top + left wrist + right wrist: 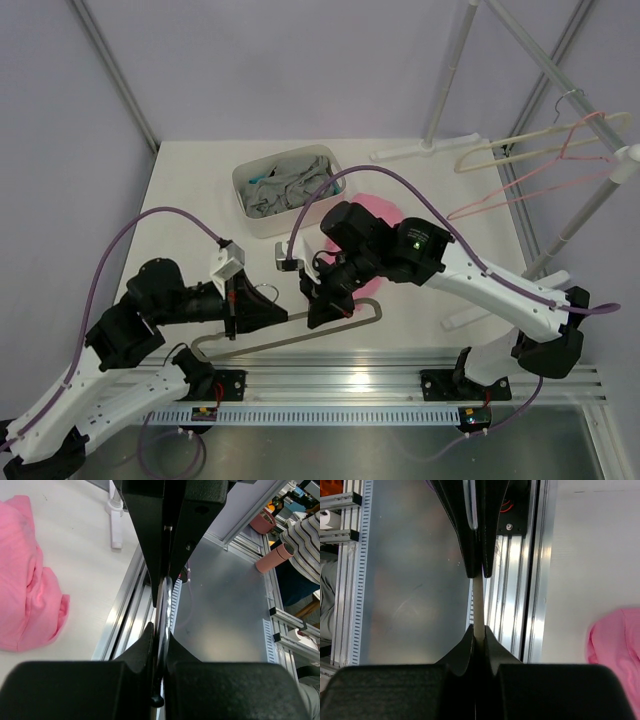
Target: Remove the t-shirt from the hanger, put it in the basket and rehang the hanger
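The pink t-shirt (378, 207) lies crumpled on the table, off the hanger and mostly hidden under my right arm. It shows in the left wrist view (25, 585) and the right wrist view (617, 650). The grey-brown hanger (290, 335) is held high above the table's near edge. My left gripper (232, 322) is shut on its silver hook (165, 600). My right gripper (318, 312) is shut on one of the hanger's bars (478, 605). Both jaw pairs are closed tight on the hanger (161, 630) (478, 630).
A white tub (243, 200) with grey clothes stands at the back of the table. A cream hanger (520, 145) and a thin pink wire hanger (545, 175) hang on the rack at the right. An aluminium rail (350, 380) runs along the near edge.
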Motion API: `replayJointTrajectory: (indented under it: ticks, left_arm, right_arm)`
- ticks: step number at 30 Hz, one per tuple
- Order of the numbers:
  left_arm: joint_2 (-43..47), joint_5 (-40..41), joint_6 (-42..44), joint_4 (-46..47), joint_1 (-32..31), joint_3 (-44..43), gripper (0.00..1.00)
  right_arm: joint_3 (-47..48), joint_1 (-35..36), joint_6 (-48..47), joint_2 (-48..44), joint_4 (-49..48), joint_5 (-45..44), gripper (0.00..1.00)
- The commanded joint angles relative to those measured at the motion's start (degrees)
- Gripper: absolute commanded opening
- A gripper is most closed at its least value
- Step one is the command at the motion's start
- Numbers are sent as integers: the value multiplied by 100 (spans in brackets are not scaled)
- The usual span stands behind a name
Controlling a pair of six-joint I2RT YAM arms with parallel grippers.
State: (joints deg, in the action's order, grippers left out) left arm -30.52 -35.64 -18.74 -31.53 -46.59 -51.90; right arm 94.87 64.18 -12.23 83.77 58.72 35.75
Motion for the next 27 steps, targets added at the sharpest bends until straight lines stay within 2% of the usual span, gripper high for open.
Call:
replayJointTrajectory:
  ticks: [1, 2, 6, 8, 9, 10, 14, 19, 20, 21, 25, 27]
  left_arm:
    - [38, -23, -244, 472, -17, -92, 0]
    - [46, 39, -261, 472, -8, -110, 0]
    - [99, 294, -332, 498, -8, -224, 65]
    - [125, 355, -340, 525, -8, -285, 78]
    - [134, 408, -349, 525, -8, -294, 92]
    - [160, 539, -358, 525, -8, -312, 97]
    - [161, 935, -384, 393, -8, -408, 99]
    - [266, 2320, -524, 165, -8, -558, 99]
    - [275, 2324, -630, 165, -8, -549, 99]
    - [301, 2777, -735, 165, -8, -549, 99]
    - [231, 3238, -947, 121, -8, -646, 99]
    - [161, 3309, -956, 112, -17, -646, 99]
  right_arm:
    - [-161, 6, 159, -290, -282, -6, 0]
    - [-179, 7, 194, -299, -291, -59, 0]
    - [-320, -2, 449, -466, -466, -515, 0]
    - [-443, 6, 607, -580, -606, -630, 0]
    - [-504, 7, 677, -624, -651, -770, 0]
    - [-609, 7, 687, -668, -669, -849, 0]
    - [-830, -2, 897, -993, -739, -1673, 0]
    - [-1031, -2, 1108, -1414, -642, -2596, 0]
    - [-1084, -2, 1117, -1494, -634, -2686, 0]
    - [-1111, 6, 1126, -1599, -607, -2765, 0]
    - [-1181, 6, 1494, -1811, -563, -3520, 0]
    - [-1076, 6, 1907, -1829, -511, -4599, 0]
